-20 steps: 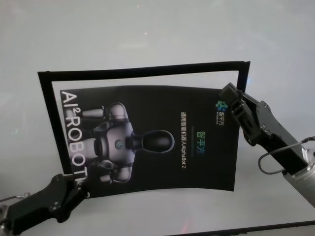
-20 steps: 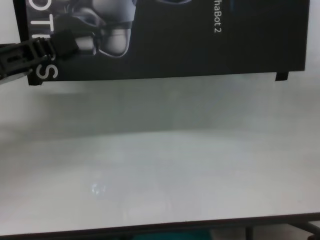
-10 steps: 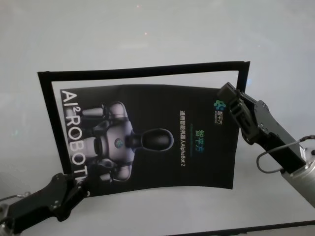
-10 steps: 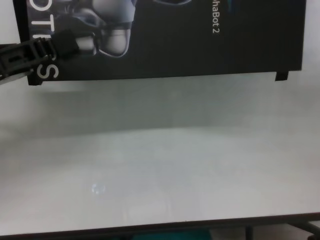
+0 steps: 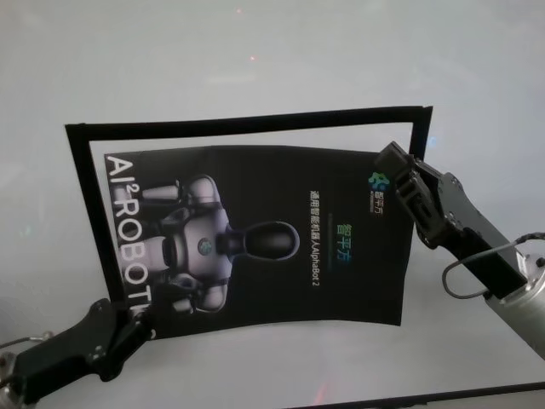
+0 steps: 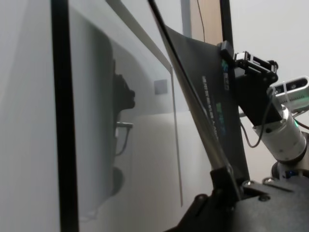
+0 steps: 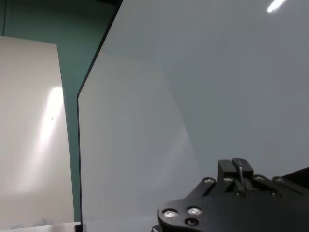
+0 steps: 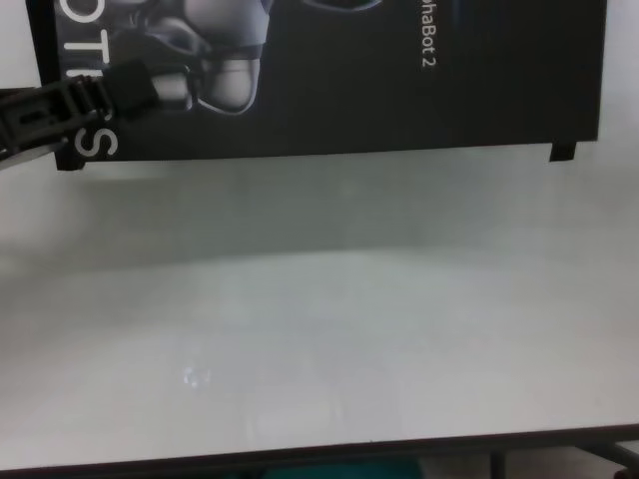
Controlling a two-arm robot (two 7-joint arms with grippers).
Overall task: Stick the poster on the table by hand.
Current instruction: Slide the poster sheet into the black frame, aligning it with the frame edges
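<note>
Left gripper [image 5: 136,319], near the table's [image 5: 281,60] front edge, clamps the poster's [image 5: 272,239] near-left corner. Farther back, the right gripper [image 5: 393,166] pinches its far-right corner, holding the sheet above the black tape frame [image 5: 247,121].

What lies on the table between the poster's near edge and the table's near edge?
Nothing: in the chest view the table is bare from the poster to its near edge.

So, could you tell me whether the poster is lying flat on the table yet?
Not flat: the poster hangs bowed above the table in the left wrist view.
</note>
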